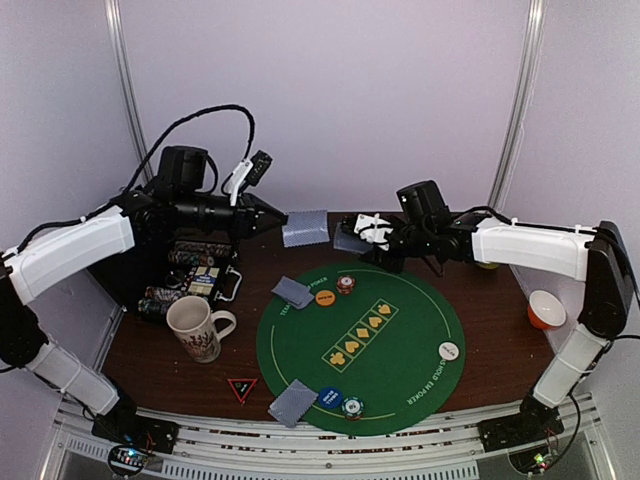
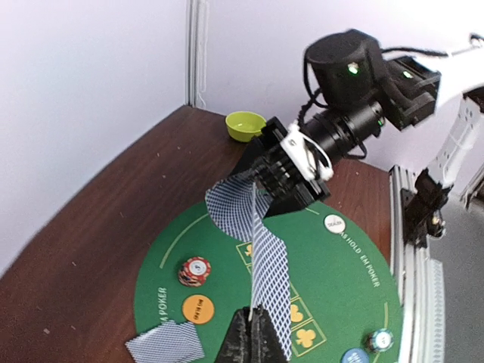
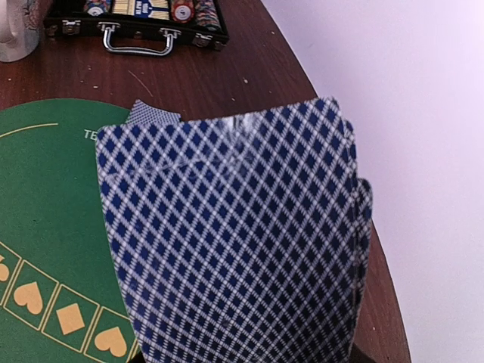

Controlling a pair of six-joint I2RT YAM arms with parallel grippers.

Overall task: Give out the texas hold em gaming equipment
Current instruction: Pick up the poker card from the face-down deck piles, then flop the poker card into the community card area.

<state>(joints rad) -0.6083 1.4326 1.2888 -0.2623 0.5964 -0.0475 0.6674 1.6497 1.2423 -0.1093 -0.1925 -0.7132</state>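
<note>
my left hand (image 1: 277, 220) pinched shut on one card (image 1: 306, 228), right hand (image 1: 370, 233) gripping a few cards (image 3: 227, 242), dark wood counter (image 1: 190, 385), round green mat (image 1: 400, 375), pale walls (image 1: 330, 100)

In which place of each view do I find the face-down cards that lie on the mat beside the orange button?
Top external: the face-down cards lie at the mat's far-left edge, just left of the orange button.
Left wrist: bottom left, below and left of the button.
Right wrist: only a corner shows, above the held cards.
Shared landmark: the green mat.
</note>
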